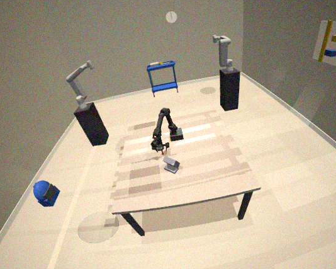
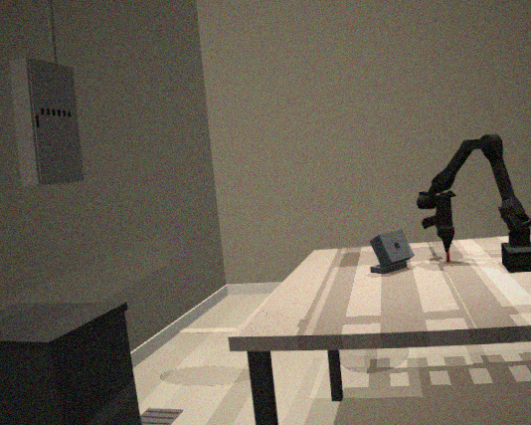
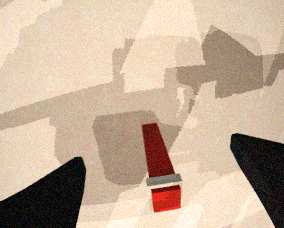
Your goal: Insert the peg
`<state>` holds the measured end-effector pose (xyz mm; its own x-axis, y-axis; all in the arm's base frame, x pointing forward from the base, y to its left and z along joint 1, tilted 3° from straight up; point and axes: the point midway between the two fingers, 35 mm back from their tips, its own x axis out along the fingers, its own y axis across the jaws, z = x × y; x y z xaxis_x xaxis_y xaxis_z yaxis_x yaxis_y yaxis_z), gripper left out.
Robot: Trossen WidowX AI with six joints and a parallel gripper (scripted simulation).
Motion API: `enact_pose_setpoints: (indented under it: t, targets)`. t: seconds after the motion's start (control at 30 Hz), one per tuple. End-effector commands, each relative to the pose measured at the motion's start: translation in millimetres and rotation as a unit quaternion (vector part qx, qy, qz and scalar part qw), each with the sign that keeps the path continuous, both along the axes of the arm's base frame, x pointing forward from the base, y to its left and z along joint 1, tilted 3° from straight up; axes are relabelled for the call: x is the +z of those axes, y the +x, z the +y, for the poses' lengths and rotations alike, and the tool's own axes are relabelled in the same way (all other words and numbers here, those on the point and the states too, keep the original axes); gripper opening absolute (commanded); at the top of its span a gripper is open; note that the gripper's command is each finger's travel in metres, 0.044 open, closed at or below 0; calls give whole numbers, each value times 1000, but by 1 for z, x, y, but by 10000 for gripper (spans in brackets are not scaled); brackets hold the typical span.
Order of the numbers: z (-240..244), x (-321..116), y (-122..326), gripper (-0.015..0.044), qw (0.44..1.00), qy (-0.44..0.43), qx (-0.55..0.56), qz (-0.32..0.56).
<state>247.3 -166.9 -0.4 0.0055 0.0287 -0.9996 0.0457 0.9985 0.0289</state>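
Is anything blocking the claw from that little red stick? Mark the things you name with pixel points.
Nothing visible stands between the open gripper [image 1: 162,150] [image 2: 447,251] [image 3: 158,150] and the red peg [image 1: 162,153] [image 2: 447,257] [image 3: 166,199]; the wrist view shows the peg between its spread fingers, with space on both sides.
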Motion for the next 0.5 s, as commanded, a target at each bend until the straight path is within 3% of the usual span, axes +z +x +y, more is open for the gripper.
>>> enact_pose_setpoints:
  t: [0.0, 0.2, 0.47]
  targets:
    - [2, -8, -4, 440, 1000, 2, -3, 6]
    - [2, -9, -4, 440, 1000, 2, -3, 6]
    - [1, -6, -1, 230, 1000, 1, 0, 2]
